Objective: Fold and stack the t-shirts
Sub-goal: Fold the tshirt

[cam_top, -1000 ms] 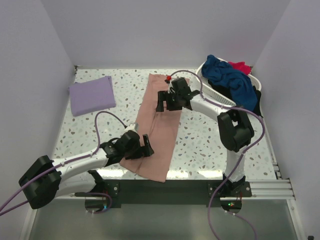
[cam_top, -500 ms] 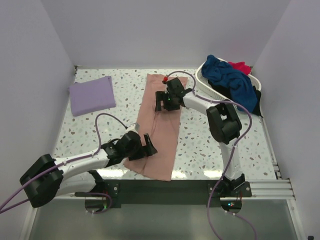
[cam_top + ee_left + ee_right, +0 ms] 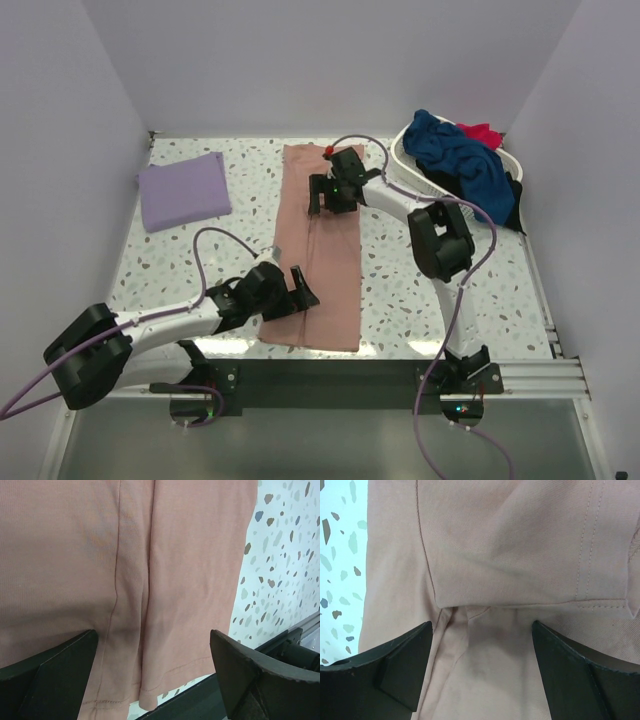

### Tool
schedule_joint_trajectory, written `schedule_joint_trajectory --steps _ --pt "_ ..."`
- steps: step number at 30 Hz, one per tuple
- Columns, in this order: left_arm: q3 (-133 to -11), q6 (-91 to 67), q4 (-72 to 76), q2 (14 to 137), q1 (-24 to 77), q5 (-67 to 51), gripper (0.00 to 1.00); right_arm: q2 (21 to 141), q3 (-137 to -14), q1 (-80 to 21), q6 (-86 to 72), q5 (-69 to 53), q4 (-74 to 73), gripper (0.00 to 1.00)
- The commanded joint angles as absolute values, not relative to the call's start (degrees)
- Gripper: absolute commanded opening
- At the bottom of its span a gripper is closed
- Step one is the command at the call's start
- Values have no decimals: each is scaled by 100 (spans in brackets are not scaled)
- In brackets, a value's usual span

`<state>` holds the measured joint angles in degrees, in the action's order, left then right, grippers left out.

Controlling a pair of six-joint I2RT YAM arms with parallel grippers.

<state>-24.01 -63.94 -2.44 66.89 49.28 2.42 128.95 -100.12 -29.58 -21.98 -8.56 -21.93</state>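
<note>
The dusty-pink t-shirt (image 3: 322,250) lies as a long folded strip down the middle of the table, print hidden. My left gripper (image 3: 300,291) is open over its near left part; the left wrist view shows the shirt's hem (image 3: 165,630) between the spread fingers. My right gripper (image 3: 327,195) is open over the shirt's far part; the right wrist view shows a sleeve fold (image 3: 520,555). A folded lavender t-shirt (image 3: 183,189) lies at the far left. Navy (image 3: 455,152), red (image 3: 481,132) and black (image 3: 513,205) shirts lie in the basket.
A white slatted laundry basket (image 3: 422,176) stands at the far right. White walls close in the speckled table (image 3: 420,290) on three sides. A black rail (image 3: 400,365) runs along the near edge.
The pink shirt's strip has been swung from slanted to straight, its near end to the right and its far end to the left. Both grippers moved with it.
</note>
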Motion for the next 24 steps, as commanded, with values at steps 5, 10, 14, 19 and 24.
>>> schedule_joint_trajectory --steps 5,10,14,19,24 --pt "-2917 -5960 -1246 6434 5036 930 100 12554 -10064 -2927 -1916 -1449 -2259 85" --pt "-3340 -5818 -2003 6039 5247 1836 100 11393 -9739 -2944 -1837 -1328 -2337 86" --pt "-3366 -5993 -2845 5959 5282 2188 100 10312 -8977 -3128 -1828 -950 -2689 86" --pt "-3226 -6257 -3497 5942 5317 2443 100 8802 -7631 -3532 -2179 -379 -3216 85" --pt "-3120 -6451 -4007 5661 5317 2628 100 7832 -6084 -4305 -3031 -18 -3550 84"
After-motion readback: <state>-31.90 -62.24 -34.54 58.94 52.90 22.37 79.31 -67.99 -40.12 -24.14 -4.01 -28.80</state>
